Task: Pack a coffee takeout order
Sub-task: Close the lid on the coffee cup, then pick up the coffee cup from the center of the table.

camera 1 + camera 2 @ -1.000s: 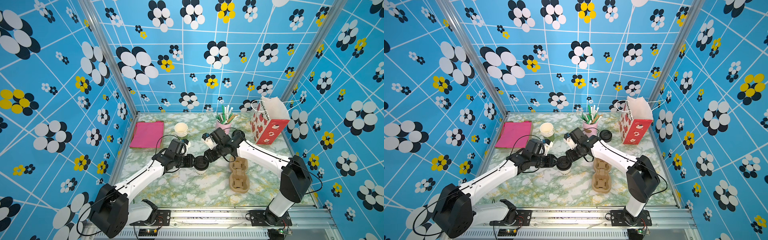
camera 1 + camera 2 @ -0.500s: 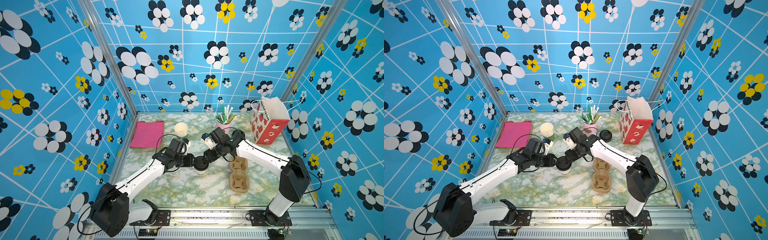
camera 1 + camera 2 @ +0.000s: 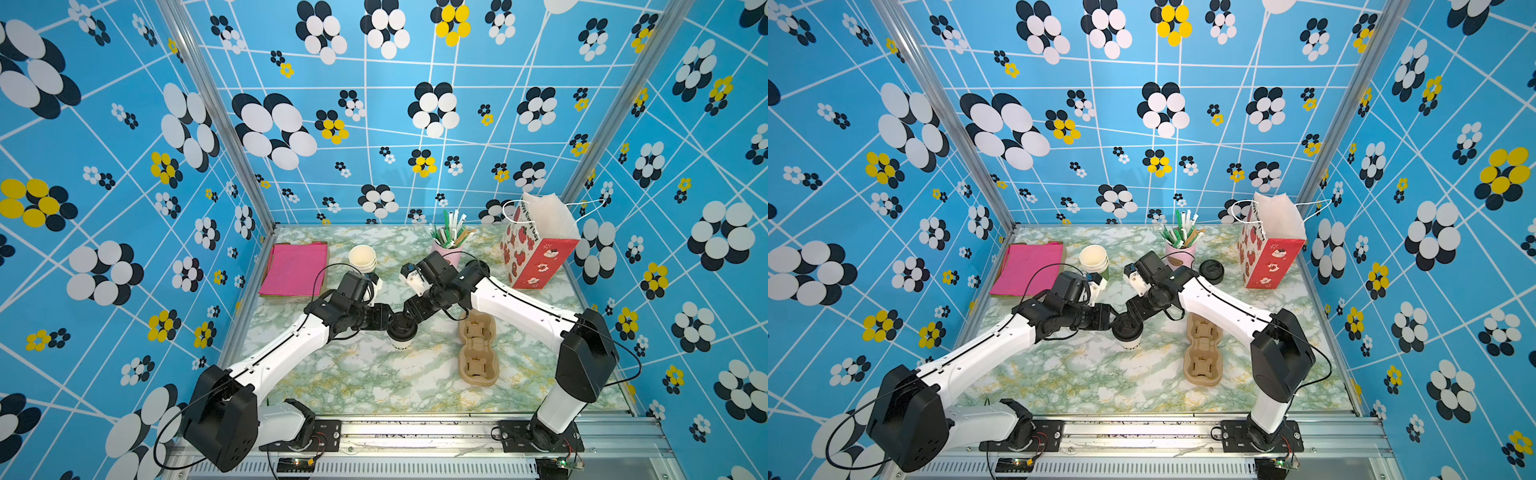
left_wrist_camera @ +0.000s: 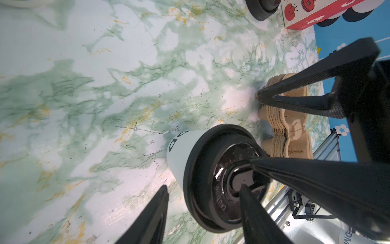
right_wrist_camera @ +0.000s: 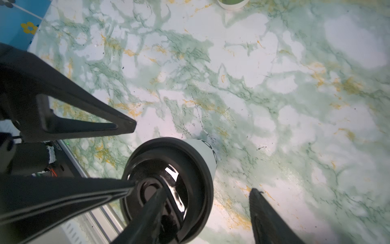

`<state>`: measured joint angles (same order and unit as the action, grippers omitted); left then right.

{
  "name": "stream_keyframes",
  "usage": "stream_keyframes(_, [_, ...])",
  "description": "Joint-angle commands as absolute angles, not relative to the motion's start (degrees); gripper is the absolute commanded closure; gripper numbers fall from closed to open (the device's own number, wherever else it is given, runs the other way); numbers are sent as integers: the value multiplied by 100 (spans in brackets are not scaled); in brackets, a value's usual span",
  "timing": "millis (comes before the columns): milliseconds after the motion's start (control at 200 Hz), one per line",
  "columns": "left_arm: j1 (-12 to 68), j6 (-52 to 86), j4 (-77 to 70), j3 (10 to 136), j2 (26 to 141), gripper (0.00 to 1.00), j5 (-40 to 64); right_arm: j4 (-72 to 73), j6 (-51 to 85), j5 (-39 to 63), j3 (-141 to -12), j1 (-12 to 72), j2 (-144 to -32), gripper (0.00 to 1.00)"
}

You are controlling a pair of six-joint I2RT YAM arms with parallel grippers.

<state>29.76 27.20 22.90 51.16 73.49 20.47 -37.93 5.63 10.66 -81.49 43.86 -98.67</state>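
Left wrist view puts the paper cup [image 4: 179, 152] upright on the marble table [image 4: 105, 84], its black lid [image 4: 196, 169] on top, near the brown pulp cup holder [image 4: 293, 131] but not in it. Both claws are spread and pinch nothing. The left gripper [image 4: 203, 187] and the right gripper [image 5: 208, 189] each have one fingertip up at or above the lid's edge and the other finger out past the rim. That worries me: if I pull either arm off sideways, I judge the inner finger could catch the raised rim and tip the cup or lever the lid loose. I can't tell whether the lid is seated all round. In both top views the arms reach in from the front rail, wrists angled down, meeting over the cup.
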Motion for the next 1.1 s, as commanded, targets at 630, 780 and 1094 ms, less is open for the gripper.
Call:
stream_keyframes(630, [2005,2132,2720,4745,5626,1,1705,-3562,-3670,2273,-7668,4421,-9156,1])
stream_keyframes(780, [2006,2074,2496,4605,5470,1,1871,-3646,-3952,2283,-7836,4421,-9426,1])
stream_keyframes(1094, [1987,2004,2402,4479,5074,1,1521,-3692,-4087,2417,-7987,4421,-9767,1])
